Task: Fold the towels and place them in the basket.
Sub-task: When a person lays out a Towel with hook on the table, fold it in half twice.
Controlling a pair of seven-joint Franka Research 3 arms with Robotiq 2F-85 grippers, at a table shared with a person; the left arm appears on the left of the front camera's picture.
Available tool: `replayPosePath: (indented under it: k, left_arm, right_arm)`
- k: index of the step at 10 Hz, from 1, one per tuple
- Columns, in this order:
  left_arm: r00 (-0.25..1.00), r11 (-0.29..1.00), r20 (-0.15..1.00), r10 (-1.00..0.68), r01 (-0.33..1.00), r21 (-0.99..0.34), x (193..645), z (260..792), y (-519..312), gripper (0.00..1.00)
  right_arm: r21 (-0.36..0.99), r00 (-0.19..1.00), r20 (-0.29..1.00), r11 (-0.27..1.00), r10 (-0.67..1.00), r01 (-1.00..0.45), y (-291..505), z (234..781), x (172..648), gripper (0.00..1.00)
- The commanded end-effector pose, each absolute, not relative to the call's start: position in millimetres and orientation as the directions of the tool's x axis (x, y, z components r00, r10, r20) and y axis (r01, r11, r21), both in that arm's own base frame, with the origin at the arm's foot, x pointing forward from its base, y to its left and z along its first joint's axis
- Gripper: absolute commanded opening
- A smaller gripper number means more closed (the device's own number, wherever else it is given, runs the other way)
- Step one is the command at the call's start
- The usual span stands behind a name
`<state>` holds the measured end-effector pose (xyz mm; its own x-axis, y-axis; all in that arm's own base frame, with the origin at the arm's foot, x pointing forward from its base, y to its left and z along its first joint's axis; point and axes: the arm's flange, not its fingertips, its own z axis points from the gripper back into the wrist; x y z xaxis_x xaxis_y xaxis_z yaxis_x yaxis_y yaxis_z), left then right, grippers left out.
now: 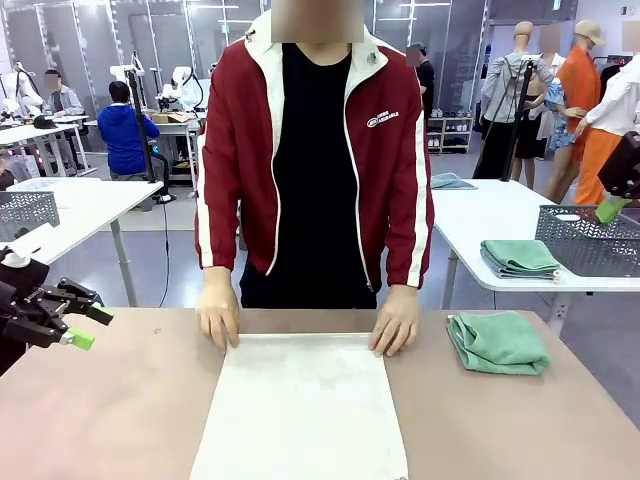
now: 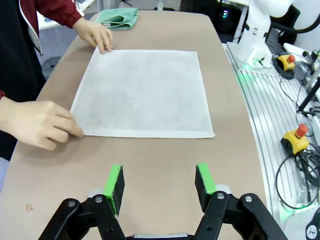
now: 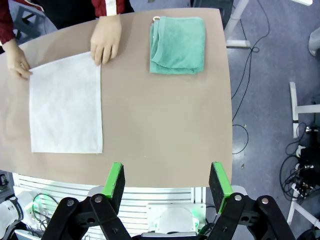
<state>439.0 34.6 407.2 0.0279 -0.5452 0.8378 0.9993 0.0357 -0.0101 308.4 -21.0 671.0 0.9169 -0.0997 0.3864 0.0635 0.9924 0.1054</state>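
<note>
Cream towel [image 1: 300,410] flat, far corners under hands [image 1: 218,318], green towel [image 1: 497,343] apart, both jaws spread

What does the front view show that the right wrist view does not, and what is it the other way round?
Front view: the front of the person's red jacket, and the left jaws, open, at the picture's left edge.
Right wrist view: the near edge of the cream towel, the small loop on the green towel, and cables on the floor beside the table.
Both: the cream towel spread flat, the person's hands on its far corners, and the green towel lying folded beside it.
</note>
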Motion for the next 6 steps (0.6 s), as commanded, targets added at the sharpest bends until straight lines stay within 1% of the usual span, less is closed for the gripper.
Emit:
replayPosePath:
  k: [1, 6]
  left_arm:
    - [0.027, 0.039, 0.846, -0.532, 0.999, -0.008, 437.0, 410.3, 34.1, 0.73]
    - [0.027, 0.039, 0.846, -0.532, 0.999, -0.008, 437.0, 410.3, 34.1, 0.73]
  right_arm:
    - [0.111, 0.914, 0.386, 0.990, -0.127, 0.090, -17.9, 672.5, 311.0, 0.85]
    - [0.111, 0.914, 0.386, 0.990, -0.127, 0.090, -17.9, 672.5, 311.0, 0.85]
